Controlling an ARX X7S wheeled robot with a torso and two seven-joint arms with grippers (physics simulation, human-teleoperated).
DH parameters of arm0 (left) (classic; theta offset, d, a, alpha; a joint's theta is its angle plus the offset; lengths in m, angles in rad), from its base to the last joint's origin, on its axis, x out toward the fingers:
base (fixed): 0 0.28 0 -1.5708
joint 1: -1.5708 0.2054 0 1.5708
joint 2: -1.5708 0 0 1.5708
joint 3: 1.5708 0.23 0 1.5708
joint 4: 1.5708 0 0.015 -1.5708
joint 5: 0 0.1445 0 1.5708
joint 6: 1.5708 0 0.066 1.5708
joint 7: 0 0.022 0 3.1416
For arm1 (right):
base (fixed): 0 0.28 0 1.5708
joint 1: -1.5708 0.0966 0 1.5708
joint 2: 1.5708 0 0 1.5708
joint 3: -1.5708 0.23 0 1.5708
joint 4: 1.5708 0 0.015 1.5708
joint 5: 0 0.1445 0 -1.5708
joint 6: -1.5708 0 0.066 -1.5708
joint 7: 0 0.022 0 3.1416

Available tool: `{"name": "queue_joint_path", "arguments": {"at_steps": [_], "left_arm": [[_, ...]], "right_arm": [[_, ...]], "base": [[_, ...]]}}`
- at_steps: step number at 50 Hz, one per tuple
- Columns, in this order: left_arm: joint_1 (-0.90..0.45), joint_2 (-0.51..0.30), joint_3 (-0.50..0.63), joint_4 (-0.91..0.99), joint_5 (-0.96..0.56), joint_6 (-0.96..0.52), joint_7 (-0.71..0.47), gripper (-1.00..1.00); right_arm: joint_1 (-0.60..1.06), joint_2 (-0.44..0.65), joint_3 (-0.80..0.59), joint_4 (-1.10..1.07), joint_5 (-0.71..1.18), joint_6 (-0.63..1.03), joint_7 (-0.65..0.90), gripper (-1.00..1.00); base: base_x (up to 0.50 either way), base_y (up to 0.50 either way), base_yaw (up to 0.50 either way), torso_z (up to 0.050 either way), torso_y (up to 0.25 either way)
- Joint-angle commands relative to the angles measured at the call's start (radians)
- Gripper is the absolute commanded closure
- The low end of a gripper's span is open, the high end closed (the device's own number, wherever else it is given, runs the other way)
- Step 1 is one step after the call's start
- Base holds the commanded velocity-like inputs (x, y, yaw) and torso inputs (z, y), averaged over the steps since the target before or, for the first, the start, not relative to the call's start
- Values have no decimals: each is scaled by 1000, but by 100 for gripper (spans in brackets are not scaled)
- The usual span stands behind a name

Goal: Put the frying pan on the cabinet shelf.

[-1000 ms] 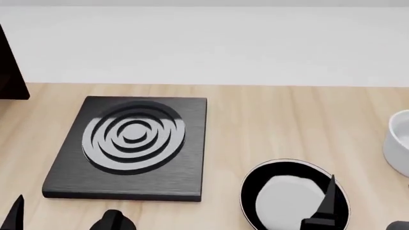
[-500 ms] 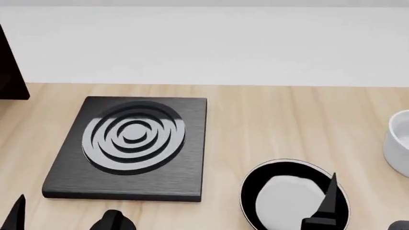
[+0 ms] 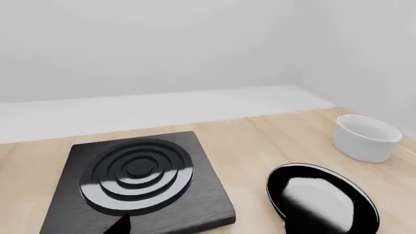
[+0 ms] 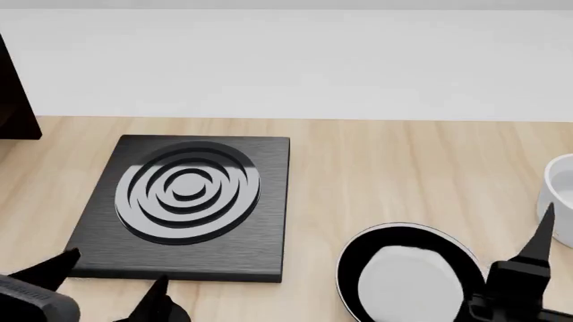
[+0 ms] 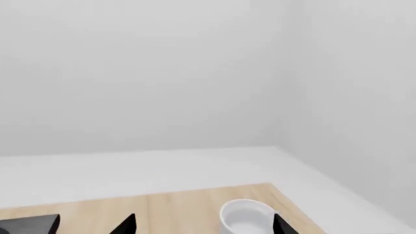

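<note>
The frying pan [image 4: 407, 275] is a glossy black round pan with a pale sheen inside. It lies on the wooden counter at the near right, and its handle is out of view. It also shows in the left wrist view [image 3: 322, 200]. The cabinet shelf [image 4: 13, 94] shows only as a dark edge at the far left. My left gripper [image 4: 112, 275] is open and empty over the near edge of the burner plate. My right gripper [image 5: 202, 225] is open and empty, with one finger [image 4: 540, 235] showing between the pan and the white bowl.
A black square burner plate [image 4: 184, 204] with concentric rings lies left of the pan. It also shows in the left wrist view [image 3: 136, 183]. A white round bowl [image 4: 559, 201] stands at the right edge. A pale wall runs behind the counter.
My right gripper has moved right, from over the pan toward the white bowl. My left gripper has moved right to the burner plate's near edge. The pan has not moved.
</note>
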Motion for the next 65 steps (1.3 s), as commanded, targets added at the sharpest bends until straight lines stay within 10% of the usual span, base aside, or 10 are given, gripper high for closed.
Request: {"name": "queue_joint_path", "arguments": {"at_steps": [1, 33, 65], "left_arm": [[-175, 153, 97, -57, -93, -130, -106, -100], [-359, 203, 768, -566, 3, 252, -228, -100], [-448, 210, 1255, -1081, -326, 850, -397, -100]], "right_arm": [[51, 133, 105, 12, 339, 35, 274, -100], [-37, 297, 309, 27, 553, -58, 486, -100], [15, 175, 179, 20, 371, 10, 354, -100]], "base": [[0, 0, 0, 0, 0], [0, 0, 0, 0, 0], [0, 0, 0, 0, 0]]}}
